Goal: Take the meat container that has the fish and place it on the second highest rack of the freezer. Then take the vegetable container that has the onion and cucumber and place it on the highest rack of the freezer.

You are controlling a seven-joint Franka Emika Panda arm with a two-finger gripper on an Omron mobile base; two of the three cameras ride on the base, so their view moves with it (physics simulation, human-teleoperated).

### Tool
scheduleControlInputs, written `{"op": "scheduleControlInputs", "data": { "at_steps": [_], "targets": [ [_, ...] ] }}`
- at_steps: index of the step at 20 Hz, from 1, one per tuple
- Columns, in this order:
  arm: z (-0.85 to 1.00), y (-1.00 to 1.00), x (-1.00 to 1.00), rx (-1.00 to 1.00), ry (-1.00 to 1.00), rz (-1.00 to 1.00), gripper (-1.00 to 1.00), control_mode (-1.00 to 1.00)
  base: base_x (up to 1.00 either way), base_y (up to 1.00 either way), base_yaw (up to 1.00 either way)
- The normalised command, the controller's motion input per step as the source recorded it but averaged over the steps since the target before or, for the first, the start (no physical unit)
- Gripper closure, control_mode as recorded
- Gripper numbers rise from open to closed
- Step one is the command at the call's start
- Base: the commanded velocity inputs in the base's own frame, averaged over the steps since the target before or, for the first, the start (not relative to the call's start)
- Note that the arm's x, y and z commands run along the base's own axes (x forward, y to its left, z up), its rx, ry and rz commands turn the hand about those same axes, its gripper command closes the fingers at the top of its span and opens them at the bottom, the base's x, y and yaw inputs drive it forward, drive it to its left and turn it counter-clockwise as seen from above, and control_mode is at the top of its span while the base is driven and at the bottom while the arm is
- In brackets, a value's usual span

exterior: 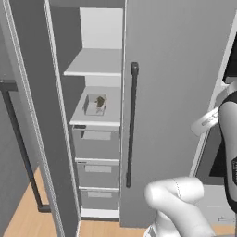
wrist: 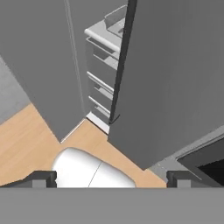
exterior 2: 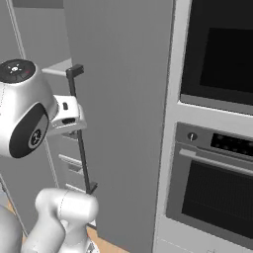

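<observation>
You have the freezer (exterior: 99,115) standing open, and its long dark bar handle (exterior: 132,125) is your landmark. The meat container (exterior: 95,105) sits on the second white shelf from the top, just left of that handle, with the fish (exterior: 100,100) inside it. The top shelf (exterior: 95,65) above it is bare. Your gripper (wrist: 113,178) hangs with its fingers spread wide, holding nothing, looking down at the wooden floor (wrist: 30,140) before the handle.

Meat container (exterior: 95,106) with fish (exterior: 100,101) on freezer (exterior: 99,115) rack.
</observation>
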Motion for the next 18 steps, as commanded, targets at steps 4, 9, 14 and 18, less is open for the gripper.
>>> {"op": "scheduleControlInputs", "data": {
  "at_steps": [4,9,14,18],
  "targets": [
    [0.00,0.00,0.00,0.00,0.00,0.00,-1.00,1.00,0.00,-1.00,0.00],
    [0.00,0.00,0.00,0.00,0.00,0.00,-1.00,1.00,0.00,-1.00,0.00],
    [0.00,0.00,0.00,0.00,0.00,0.00,-1.00,1.00,-0.10,-1.00,0.00],
    [0.00,0.00,0.00,0.00,0.00,0.00,-1.00,1.00,-0.19,-0.74,0.00]
  ]
}}
